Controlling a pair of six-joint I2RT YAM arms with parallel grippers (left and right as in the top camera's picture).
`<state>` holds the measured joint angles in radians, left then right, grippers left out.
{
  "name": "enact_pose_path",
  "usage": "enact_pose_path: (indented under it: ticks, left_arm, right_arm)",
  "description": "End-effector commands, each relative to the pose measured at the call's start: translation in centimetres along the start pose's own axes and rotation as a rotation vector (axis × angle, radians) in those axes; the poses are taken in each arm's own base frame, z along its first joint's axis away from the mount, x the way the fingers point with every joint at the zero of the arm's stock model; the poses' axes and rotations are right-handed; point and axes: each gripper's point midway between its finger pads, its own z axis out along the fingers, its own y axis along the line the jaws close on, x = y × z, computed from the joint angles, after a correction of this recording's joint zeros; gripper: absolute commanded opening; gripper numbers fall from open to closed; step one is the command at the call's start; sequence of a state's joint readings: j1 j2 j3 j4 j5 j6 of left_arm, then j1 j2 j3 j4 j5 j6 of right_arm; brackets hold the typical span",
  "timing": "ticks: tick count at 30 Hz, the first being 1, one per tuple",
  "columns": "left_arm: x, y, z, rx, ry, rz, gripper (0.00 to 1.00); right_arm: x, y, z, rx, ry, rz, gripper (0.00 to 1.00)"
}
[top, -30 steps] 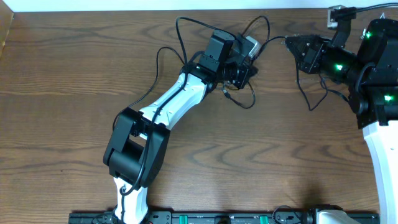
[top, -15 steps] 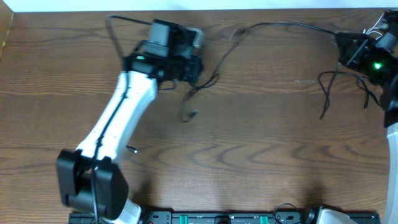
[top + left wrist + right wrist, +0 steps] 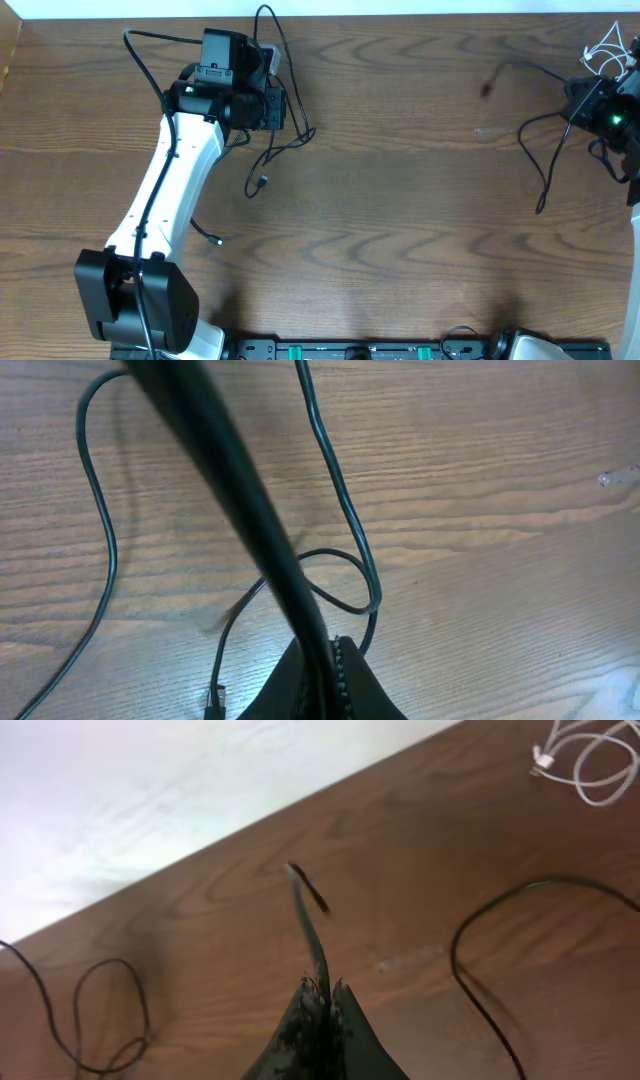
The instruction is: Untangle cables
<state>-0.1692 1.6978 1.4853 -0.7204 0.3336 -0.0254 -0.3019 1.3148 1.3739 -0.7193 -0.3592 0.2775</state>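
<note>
Pinching black cables [image 3: 346, 520], left tool [image 3: 322, 652], right tool [image 3: 322, 992], white cable [image 3: 585, 755] coiled near the right one.

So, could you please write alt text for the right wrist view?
The right pincer is shut on a thin black cable whose free end sticks up over the wooden table. A coiled white cable lies at top right.

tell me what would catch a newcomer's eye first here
Two arms stand far apart over the wooden table: the left gripper, left of centre, is shut on a black cable, and the right gripper, at the right edge, on a second black cable. A white cable lies coiled in the far right corner.
</note>
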Motion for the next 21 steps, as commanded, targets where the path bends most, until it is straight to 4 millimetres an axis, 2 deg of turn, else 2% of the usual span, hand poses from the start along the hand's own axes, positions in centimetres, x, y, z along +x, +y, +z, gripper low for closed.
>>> enact_pose_path:
  ticks: [1,3,5,10,12,15,17,19,21]
  left_arm:
    - [-0.3,0.1,-0.2,-0.012,-0.009,0.014,0.07]
    - [-0.2,0.1,-0.2,-0.013,-0.007,0.014,0.07]
    - [-0.2,0.1,-0.2,-0.012,-0.007,0.014,0.07]
    - [-0.3,0.1,-0.2,-0.012,-0.010,0.015,0.07]
    - [-0.3,0.1,-0.2,-0.012,-0.010,0.015,0.07]
    - [-0.3,0.1,-0.2,-0.012,-0.010,0.015,0.07]
    - [-0.4,0.1,-0.2,-0.012,-0.014,0.016,0.07]
    - [-0.5,0.1,-0.2,-0.012,-0.018,0.017,0.07]
    - [-0.6,0.1,-0.2,-0.011,-0.020,0.017,0.07]
  right_arm:
    - [0.7,-2.1,-0.3,0.113,0.033,-0.013,0.01]
    - [1.6,-4.1,-0.5,0.225,0.063,0.000,0.01]
    - [1.6,-5.3,-0.7,0.292,0.061,0.000,0.01]
    - [-0.6,-9.2,-1.0,0.463,-0.019,-0.011,0.01]
    - [-2.5,-10.6,-1.0,0.487,-0.055,-0.004,0.01]
    - [-6.3,-13.0,-1.4,0.540,-0.057,-0.012,0.01]
    - [-8.5,-14.0,-1.8,0.566,-0.044,-0.032,0.01]
    - [-12.0,-15.4,-2.8,0.611,-0.049,-0.032,0.01]
    - [-14.2,-15.8,-3.5,0.624,-0.073,-0.029,0.01]
